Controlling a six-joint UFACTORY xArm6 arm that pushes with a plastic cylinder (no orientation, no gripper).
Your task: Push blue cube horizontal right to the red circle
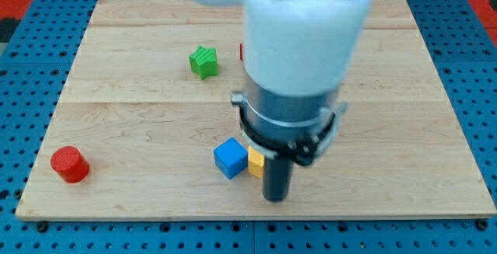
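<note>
My tip [276,198] stands upright beside the yellow block [255,162], near the blue cube [231,158].

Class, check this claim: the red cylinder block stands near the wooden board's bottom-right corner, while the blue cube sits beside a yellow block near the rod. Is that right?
Not quite. The camera view shows the red cylinder block near the bottom-left corner of the wooden board, not the bottom-right. The rest holds: the blue cube sits beside a yellow block, with my tip just right of and below them.
</note>
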